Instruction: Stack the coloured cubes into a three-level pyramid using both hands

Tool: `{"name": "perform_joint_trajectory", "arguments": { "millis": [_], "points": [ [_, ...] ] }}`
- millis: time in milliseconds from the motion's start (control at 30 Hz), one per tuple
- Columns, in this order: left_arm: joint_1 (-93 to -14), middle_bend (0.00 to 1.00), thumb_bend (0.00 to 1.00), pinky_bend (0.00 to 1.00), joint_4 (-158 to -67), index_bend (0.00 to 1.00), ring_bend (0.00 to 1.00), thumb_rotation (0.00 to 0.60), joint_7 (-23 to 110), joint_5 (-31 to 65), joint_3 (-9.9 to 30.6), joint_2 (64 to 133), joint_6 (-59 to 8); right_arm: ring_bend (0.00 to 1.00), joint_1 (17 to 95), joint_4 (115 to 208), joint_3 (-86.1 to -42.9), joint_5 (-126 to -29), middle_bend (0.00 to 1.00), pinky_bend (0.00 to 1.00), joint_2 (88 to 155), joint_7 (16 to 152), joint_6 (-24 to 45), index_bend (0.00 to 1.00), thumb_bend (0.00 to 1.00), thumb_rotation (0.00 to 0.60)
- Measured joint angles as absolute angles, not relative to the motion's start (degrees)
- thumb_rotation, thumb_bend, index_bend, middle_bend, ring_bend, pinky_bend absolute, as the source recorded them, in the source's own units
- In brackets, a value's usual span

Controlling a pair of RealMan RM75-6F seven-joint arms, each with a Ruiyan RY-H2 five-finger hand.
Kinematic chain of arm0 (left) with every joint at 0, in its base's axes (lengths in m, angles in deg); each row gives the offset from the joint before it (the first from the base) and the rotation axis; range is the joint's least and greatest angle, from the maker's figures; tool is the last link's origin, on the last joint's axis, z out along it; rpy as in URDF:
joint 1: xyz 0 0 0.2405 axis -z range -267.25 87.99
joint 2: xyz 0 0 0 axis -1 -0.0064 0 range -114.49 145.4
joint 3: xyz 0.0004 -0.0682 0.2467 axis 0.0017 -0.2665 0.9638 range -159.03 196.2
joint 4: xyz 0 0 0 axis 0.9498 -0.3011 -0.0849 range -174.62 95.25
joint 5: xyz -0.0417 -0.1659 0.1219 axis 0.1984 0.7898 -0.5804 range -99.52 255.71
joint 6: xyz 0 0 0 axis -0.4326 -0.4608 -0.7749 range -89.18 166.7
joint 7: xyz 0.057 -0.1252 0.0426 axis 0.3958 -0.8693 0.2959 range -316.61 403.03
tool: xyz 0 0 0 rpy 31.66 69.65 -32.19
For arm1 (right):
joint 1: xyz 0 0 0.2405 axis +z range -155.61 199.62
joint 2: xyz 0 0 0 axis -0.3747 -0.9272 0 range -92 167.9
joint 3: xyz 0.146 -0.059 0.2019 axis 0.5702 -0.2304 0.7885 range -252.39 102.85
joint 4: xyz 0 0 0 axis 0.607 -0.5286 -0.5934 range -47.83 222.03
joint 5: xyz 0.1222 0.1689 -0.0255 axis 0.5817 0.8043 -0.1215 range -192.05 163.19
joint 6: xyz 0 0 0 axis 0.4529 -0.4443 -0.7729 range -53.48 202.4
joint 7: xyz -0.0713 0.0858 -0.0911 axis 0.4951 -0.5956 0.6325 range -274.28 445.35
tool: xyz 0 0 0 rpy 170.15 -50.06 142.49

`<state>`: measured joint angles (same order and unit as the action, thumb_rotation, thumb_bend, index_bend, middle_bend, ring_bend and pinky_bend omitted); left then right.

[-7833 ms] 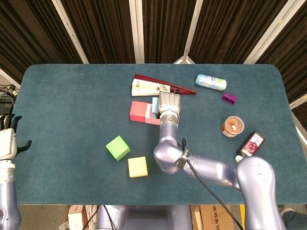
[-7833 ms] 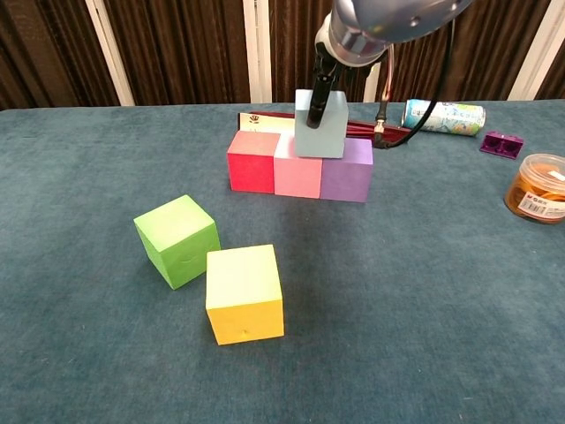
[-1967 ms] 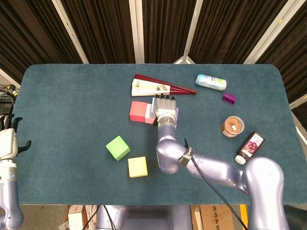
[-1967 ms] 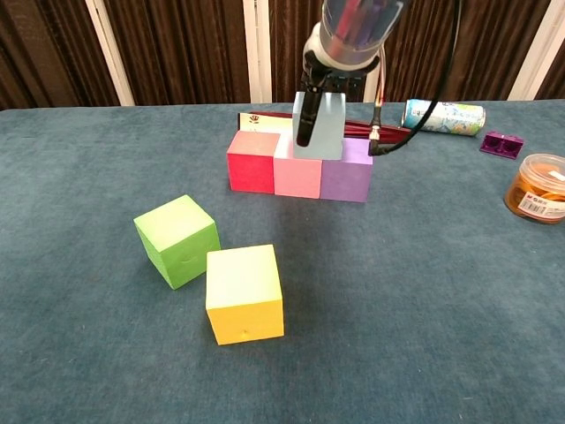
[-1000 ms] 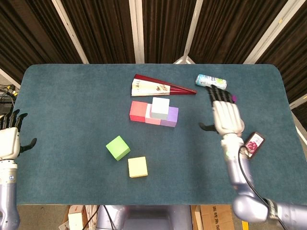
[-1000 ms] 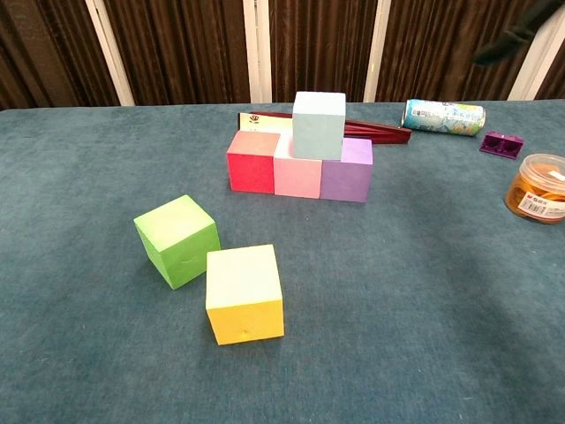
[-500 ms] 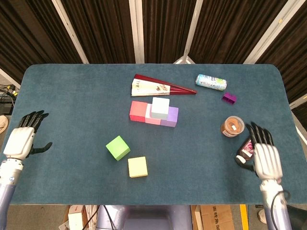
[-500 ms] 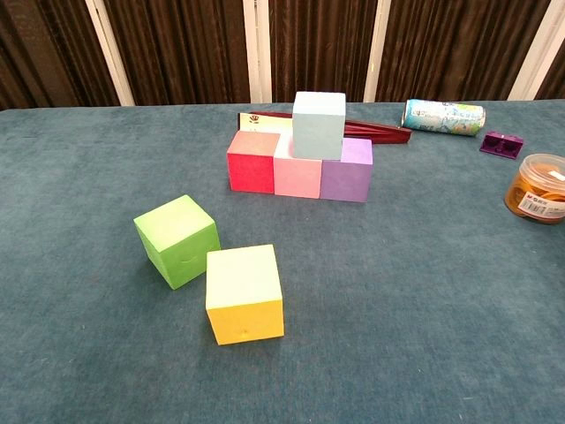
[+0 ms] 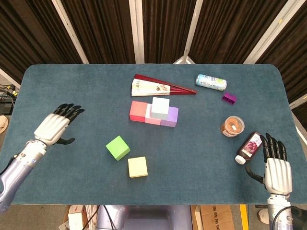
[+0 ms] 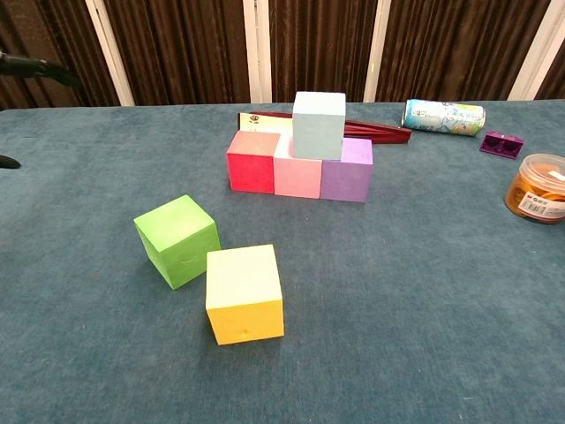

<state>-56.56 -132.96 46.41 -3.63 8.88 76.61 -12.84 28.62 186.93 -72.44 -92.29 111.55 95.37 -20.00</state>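
From the head view we see the whole teal counter (image 9: pixel 72 91) and both hands. Our left hand (image 9: pixel 53 127) hovers over the counter's left part, fingers (image 9: pixel 71 111) spread and released, holding nothing. Our right hand (image 9: pixel 277 168) sits at the near right corner, fingers apart and likewise empty, just beside the dark bottle (image 9: pixel 250 147). In the middle, the red cube (image 9: pixel 138 111), pink cube (image 9: pixel 151 119) and purple cube (image 9: pixel 171 116) form a touching row, and the pale blue cube (image 9: pixel 160 108) rests on top, over the pink and purple ones. The green cube (image 9: pixel 118 147) and yellow cube (image 9: pixel 137 166) lie on the counter nearer to us, close together and well apart from the row. Behind the row lies a folded fan (image 9: pixel 156 86); to the right are a can (image 9: pixel 210 82) on its side, a small purple block (image 9: pixel 229 97) and an orange-lidded jar (image 9: pixel 232 126).

From the chest view we lose the right hand and the bottle; of the left hand only dark fingertips (image 10: pixel 35 68) show at the left edge. Here the blue cube's height above the row is plain, and we see the green cube (image 10: pixel 177 240) tilted, its corner a little apart from the yellow cube (image 10: pixel 244 293)
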Motion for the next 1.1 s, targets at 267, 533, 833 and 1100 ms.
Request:
{"name": "perform_joint_trajectory", "arguments": {
  "millis": [267,533,833,1100],
  "points": [
    [-49.74,0.06,0.23,0.0,-133.42,0.09,0.0,0.6,46.27,-5.43,9.98,76.37,-3.07,0.0,27.94,187.2,-70.93,-90.02,0.0,0.0,112.03,95.8,-18.42,0.0,0.21,0.6],
    [-44.22,0.06,0.23,0.0,-133.76,0.09,0.0,0.6,49.91,-5.92,10.97,77.83,2.8,0.0,27.83,188.13,-69.5,-86.93,0.0,0.0,112.85,98.02,-16.48,0.0,0.21,0.6],
    [-41.26,0.09,0.23,0.0,-131.44,0.11,0.0,0.6,50.43,-6.13,11.6,82.99,3.18,0.0,27.56,189.89,-68.41,-83.86,0.0,0.0,113.02,100.43,-14.53,0.0,0.21,0.6],
    [-40.81,0.13,0.23,0.0,-130.57,0.14,0.0,0.6,50.54,-4.82,12.57,85.62,2.35,0.0,27.19,190.73,-68.0,-83.62,0.0,0.0,112.48,100.22,-13.77,0.0,0.21,0.6]
  ]
}}
